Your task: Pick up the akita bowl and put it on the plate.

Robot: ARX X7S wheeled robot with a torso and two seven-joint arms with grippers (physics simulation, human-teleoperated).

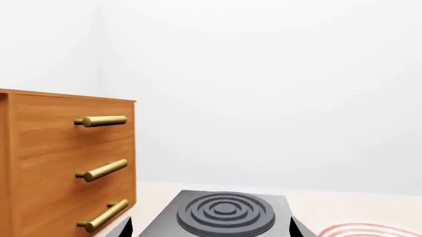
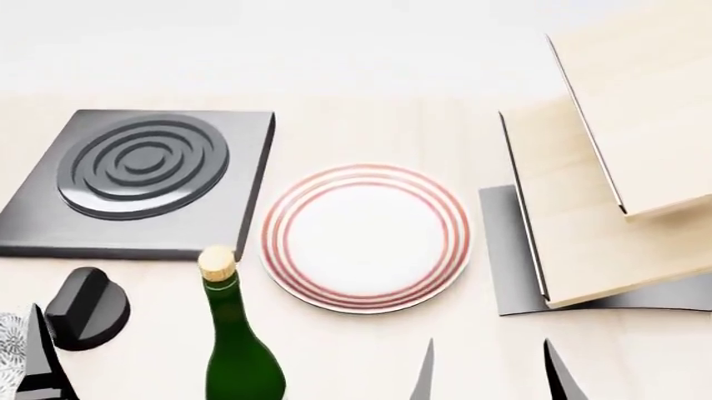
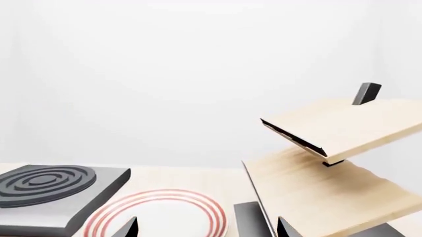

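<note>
**Two grippers empty, bowl not yet grasped**

Left wrist view: the left gripper (image 1: 212,231) is spread wide with nothing between its tips. It faces the burner (image 1: 224,213), which sits between a sliver of the plate (image 1: 369,230) and the drawer cabinet (image 1: 66,163). All drawers are shut. No bowl shows here, so my read is this arm must turn away from the plate before closing.

Head view: a patterned sliver, likely the akita bowl (image 2: 8,346), is cut off at the frame corner. It lies well apart from the plate, beyond the corked bottle (image 2: 237,350) and the black knob (image 2: 87,307). Its inside is hidden. The plate is bare. Best to grip the rim, lift above the bottle, then lower centred on the red rings. The right gripper (image 2: 489,377) hangs near the plate's closest edge, wide.

Right wrist view: its tips are wide and empty, with the plate just beyond. The wooden rack (image 3: 329,163) beside the plate holds nothing.
</note>
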